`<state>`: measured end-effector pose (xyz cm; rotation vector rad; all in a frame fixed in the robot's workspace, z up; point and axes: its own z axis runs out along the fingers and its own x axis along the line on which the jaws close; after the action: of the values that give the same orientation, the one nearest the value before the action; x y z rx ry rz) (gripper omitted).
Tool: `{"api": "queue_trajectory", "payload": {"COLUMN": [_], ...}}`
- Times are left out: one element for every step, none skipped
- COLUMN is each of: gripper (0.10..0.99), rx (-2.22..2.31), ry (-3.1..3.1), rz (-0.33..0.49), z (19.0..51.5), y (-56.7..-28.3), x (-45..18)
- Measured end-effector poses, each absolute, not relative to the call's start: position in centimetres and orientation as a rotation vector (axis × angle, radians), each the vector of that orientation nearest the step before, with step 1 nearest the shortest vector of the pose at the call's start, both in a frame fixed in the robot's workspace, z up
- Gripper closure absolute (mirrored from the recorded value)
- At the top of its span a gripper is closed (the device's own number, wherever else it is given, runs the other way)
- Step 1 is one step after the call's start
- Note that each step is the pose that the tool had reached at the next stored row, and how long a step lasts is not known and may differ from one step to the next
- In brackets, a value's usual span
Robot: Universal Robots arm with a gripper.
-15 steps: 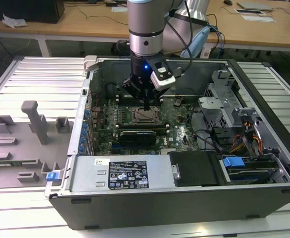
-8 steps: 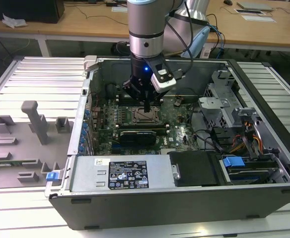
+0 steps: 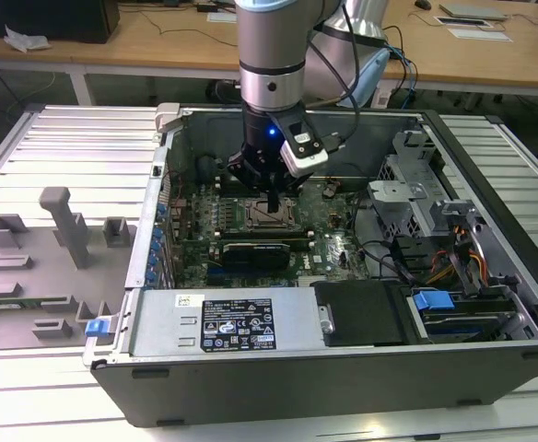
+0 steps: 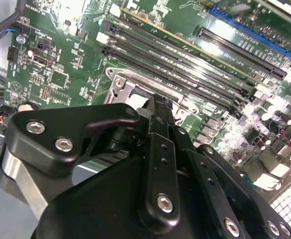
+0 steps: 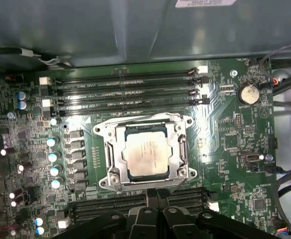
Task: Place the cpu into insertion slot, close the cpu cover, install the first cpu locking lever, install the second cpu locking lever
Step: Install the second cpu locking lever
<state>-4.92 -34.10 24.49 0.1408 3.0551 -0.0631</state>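
Open PC case (image 3: 490, 359) lies on bench (image 3: 48, 147). Motherboard (image 5: 225, 129) sits flat in case floor. Insertion slot (image 5: 144, 152) at board centre w/ cpu (image 5: 144, 154) seated in it; cpu cover (image 5: 181, 149) lies flat around cpu, framing it. Memory slots (image 5: 125, 92) run parallel along one side of slot, more slots (image 5: 185, 199) on opposite side. Gripper (image 3: 271, 198) directly above slot. In exterior view: power supply (image 3: 223, 322) in front of board, drive bays (image 3: 435, 221) at exterior view's right, fixture blocks (image 3: 66, 226) on bench at exterior view's left.
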Motion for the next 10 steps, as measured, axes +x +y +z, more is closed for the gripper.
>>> {"api": "queue_trajectory", "payload": {"gripper": [0.98,0.98,0.98,0.98,0.98,0.98,0.98,0.98,0.98,0.98], "rx": [0.141,0.141,0.141,0.141,0.141,0.142,0.142,0.142,0.143,0.143], "ry": [3.055,3.055,3.055,3.055,3.056,3.056,3.057,3.057,3.057,3.057], "rz": [-0.063,-0.063,-0.063,-0.054,-0.045,-0.038,-0.027,-0.023,-0.019,-0.013], "z": [24.5,24.5,24.5,24.5,24.4,24.4,24.4,24.4,24.3,24.3], "y": [-34.2,-34.4,-34.7,-34.9,-35.0,-35.1,-35.4,-35.5,-35.6,-35.7], "x": [-4.9,-4.9,-4.9,-4.9,-5.0,-5.1,-5.2,-5.3,-5.4,-5.4]}}
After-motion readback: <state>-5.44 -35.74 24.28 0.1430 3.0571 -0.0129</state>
